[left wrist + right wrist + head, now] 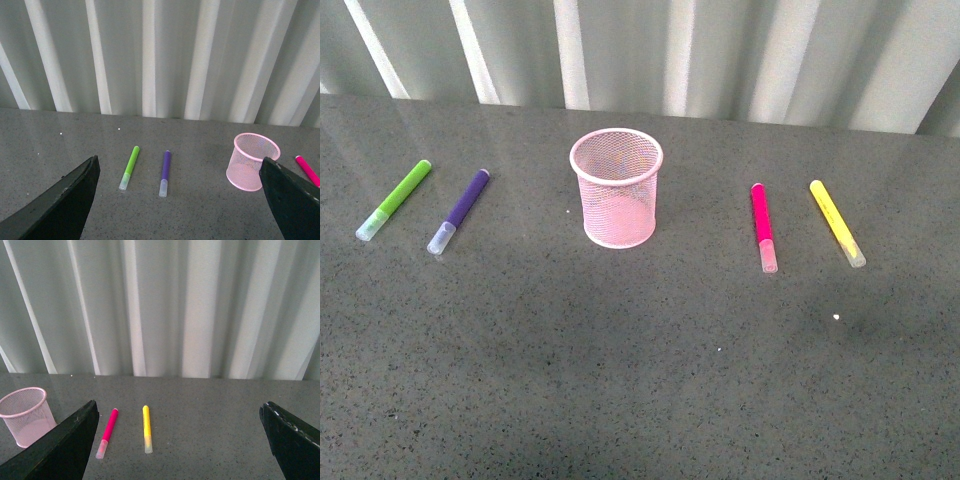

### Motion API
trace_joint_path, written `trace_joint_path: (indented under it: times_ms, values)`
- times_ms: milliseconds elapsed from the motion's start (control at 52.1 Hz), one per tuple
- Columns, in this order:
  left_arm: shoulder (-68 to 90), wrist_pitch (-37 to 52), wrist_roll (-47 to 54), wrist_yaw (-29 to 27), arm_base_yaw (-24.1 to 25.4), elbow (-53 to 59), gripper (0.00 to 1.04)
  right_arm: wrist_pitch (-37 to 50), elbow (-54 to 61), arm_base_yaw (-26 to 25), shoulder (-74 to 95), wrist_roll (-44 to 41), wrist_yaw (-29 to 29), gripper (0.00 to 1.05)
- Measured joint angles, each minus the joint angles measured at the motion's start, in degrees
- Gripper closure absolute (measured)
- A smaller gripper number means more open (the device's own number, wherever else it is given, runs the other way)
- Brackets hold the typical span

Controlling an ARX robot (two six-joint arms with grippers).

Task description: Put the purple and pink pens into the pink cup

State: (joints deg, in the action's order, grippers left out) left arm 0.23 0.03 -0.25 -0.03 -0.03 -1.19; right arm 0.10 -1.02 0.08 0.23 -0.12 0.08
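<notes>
Left fingers [65, 205] apart | right fingers [65, 450] apart | pink cup [617, 195]: pale mesh, solid rim, upright

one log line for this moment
purple pen: flat, left of pink cup | pink pen: flat, right of cup | cup: upright, empty | left end effector: open | right end effector: open

I am looking at a lime-green marker [395, 199] lying flat at the far left of the dark grey speckled tabletop [640, 390], its pale cap pointing toward me and its body slanting away to the right. A yellow marker [836, 222] is lying at the far right, cap nearest me, slanting away to the left. A pale ribbed wall [720, 50] is standing behind the tabletop.
</notes>
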Motion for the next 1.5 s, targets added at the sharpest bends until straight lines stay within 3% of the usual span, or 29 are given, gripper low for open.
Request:
trace_joint_path:
  times_ms: [1305,1382,1497]
  values:
    - [0.0,0.0,0.0,0.0,0.0,0.0,0.07,0.0,0.0,0.0,0.0,0.0,0.0,0.07]
    - [7.6,-11.5,-11.0,-3.0,-4.2,-4.7,0.07,0.0,0.0,0.0,0.0,0.0,0.0,0.07]
    - [18.6,-6.0,-20.0,-7.5,-11.2,-8.0,0.07,0.0,0.0,0.0,0.0,0.0,0.0,0.07]
